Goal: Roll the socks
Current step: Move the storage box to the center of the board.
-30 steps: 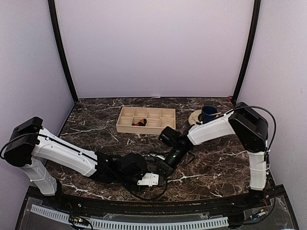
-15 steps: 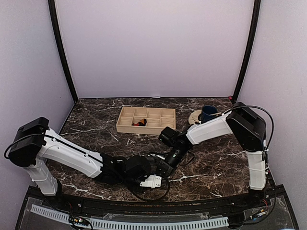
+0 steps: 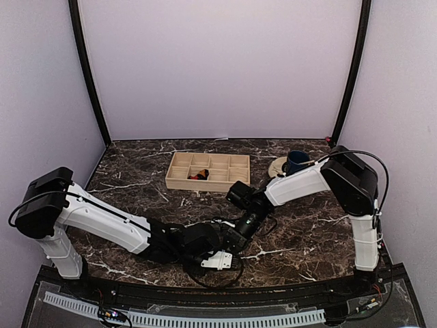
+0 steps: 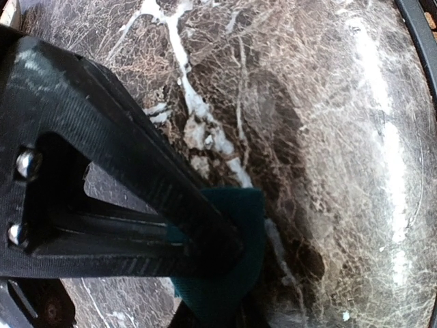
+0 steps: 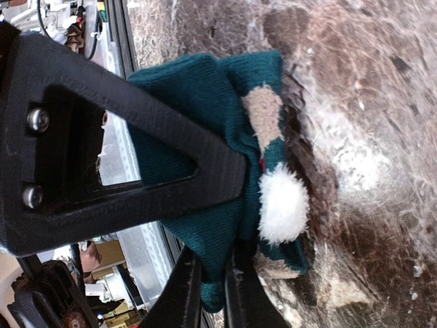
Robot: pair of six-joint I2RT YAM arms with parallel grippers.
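Right wrist: teal sock (image 5: 198,89) is bunched on the marble tabletop (image 5: 382,102), with a white pom-pom (image 5: 281,203) and a tan patch showing on its outer fold. My right gripper (image 5: 232,229) is clamped on it. Jaws are nearly together, with fabric squeezed between the pads and spilling out on both sides.

Left wrist: a flat teal edge of sock fabric fills the narrow gap of my left gripper (image 4: 218,283). Jaws are close together and pinching the cloth, fingertip low over the tabletop.

Top external: both my grippers meet nose to nose at the near-centre of the table, just ahead of the arm bases. The sock is hidden under them in this view.

Farther back, well apart, sits a wooden divider tray (image 3: 208,171) with a dark-and-orange item (image 3: 198,175) in one front compartment. Can't tell what it is. A blue mug (image 3: 298,162) sits on a pale saucer (image 3: 278,167) to the tray's right.
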